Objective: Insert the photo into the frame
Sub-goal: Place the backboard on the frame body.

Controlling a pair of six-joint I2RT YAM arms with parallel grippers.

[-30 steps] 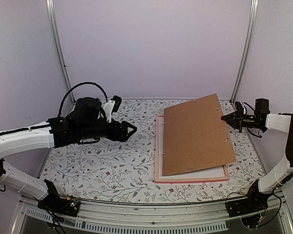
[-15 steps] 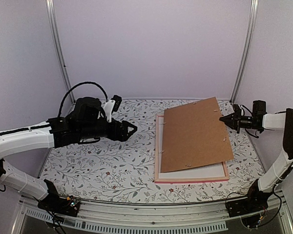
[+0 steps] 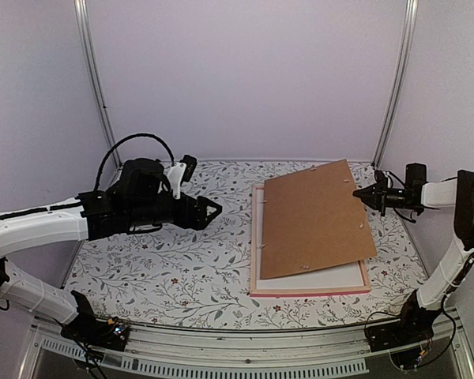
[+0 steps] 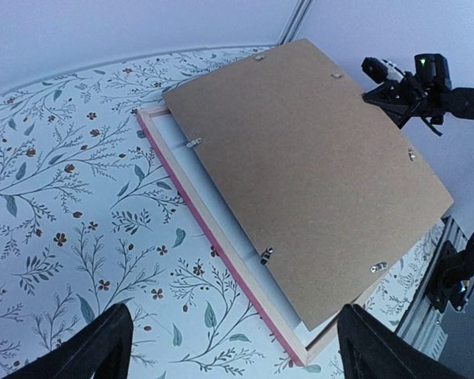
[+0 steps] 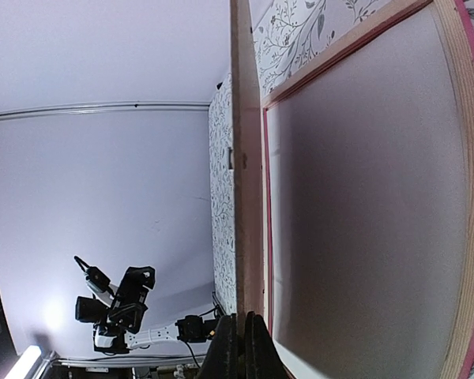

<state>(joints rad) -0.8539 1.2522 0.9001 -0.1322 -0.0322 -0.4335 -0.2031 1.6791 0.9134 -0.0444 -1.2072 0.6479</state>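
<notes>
Backing board has swung lower over the frame, right end effector pinching its edge, left end effector spread. Frame looks light and stiff; hold by a rail.

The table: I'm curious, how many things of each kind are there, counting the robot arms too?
Pink frame: 1
Brown backing board: 1
White panel inside the frame: 1
Robot arms: 2, left arm and right arm
Total: 5
</notes>
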